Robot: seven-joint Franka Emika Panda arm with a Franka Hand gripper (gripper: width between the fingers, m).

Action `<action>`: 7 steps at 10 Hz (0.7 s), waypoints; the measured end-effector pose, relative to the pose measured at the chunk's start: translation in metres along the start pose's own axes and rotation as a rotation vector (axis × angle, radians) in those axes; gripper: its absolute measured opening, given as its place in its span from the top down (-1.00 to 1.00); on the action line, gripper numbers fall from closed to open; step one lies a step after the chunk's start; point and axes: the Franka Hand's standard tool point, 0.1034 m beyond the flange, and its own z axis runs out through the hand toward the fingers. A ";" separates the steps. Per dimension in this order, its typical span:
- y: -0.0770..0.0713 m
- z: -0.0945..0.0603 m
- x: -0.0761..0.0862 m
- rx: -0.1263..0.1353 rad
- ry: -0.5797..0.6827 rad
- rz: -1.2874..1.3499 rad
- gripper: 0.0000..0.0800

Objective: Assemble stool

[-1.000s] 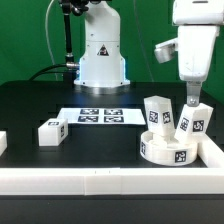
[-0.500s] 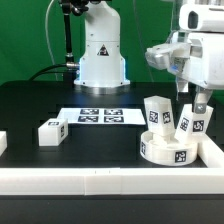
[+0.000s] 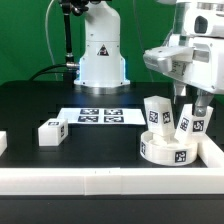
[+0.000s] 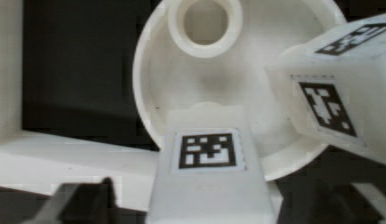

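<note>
2 upright legs point(image 3: 157, 112) crowd the seat disc point(image 3: 165, 152), leaving a narrow gap between them; the border rail point(image 3: 90, 182) blocks the front. Toward the exterior view's left, the worktop point(image 3: 25, 112) around the loose leg point(image 3: 51, 131) lies open.

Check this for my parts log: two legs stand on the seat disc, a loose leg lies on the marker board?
No: the exterior view shows the loose leg on the black table beside the marker board. Two legs do stand on the seat disc.
</note>
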 end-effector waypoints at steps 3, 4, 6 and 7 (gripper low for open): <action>0.001 0.000 0.000 -0.001 0.000 0.013 0.17; 0.002 0.000 -0.001 -0.001 0.000 0.026 0.17; 0.002 0.000 -0.001 -0.001 0.000 0.081 0.17; 0.002 0.000 -0.001 -0.001 0.000 0.142 0.17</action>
